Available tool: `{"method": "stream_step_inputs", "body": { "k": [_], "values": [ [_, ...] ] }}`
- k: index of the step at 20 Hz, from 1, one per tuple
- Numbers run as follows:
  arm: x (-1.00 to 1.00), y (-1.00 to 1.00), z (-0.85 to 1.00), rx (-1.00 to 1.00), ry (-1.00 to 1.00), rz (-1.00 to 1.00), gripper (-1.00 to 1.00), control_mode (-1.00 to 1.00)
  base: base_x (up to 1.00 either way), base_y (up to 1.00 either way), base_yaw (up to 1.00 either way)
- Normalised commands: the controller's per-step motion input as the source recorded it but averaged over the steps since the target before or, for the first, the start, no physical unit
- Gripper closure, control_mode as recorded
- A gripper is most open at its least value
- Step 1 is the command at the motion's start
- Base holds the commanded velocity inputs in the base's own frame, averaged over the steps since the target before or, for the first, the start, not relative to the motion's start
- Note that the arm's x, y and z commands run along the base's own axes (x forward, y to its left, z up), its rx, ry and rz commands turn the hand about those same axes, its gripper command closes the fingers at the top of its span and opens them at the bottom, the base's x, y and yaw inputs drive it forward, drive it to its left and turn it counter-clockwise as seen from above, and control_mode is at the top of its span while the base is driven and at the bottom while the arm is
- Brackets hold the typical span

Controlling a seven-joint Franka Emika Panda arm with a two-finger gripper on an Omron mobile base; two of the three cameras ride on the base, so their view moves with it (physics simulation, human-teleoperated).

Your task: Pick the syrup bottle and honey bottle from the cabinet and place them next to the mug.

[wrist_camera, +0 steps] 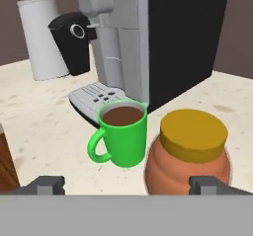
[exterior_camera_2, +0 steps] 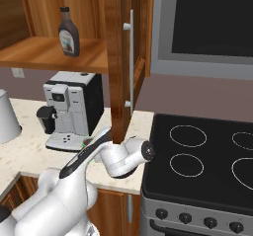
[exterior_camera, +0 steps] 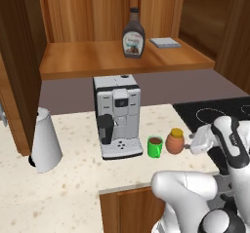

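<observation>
Kitchen, domestic.
I note a speckled counter (exterior_camera: 73, 188) under a wooden cabinet (exterior_camera: 112, 59), coffee machine (exterior_camera: 117, 115), white kettle (exterior_camera: 45, 142), black stovetop (exterior_camera_2: 207, 156) with knobs, all around my arm.

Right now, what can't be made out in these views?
- Small bright green mug and short orange-brown honey jar with yellow lid: hidden in the right base view behind the white arm.
- Gripper: the hand view shows just the fingertips at the bottom edge, spread apart, the right one in front of the jar; contact can't be told.
- Dark brown syrup bottle on the wooden cabinet shelf: label print too small to read.
- White kettle: cut by the left edge in the right base view.
</observation>
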Motion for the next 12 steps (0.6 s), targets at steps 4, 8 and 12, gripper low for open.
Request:
{"method": "stream_step_inputs", "body": {
  "k": [4,8,12],
  "values": [
    [-0.46,0.4,0.28,0.0,-0.03,0.0,-1.0,-1.0,0.0,0.0,0.0],
    [-0.33,0.48,0.47,0.0,-0.02,0.0,-1.0,-1.0,0.0,0.0,0.0],
    [-0.27,0.29,0.71,0.0,0.04,0.0,-1.0,-1.0,0.0,0.0,0.0]
  ]
}}
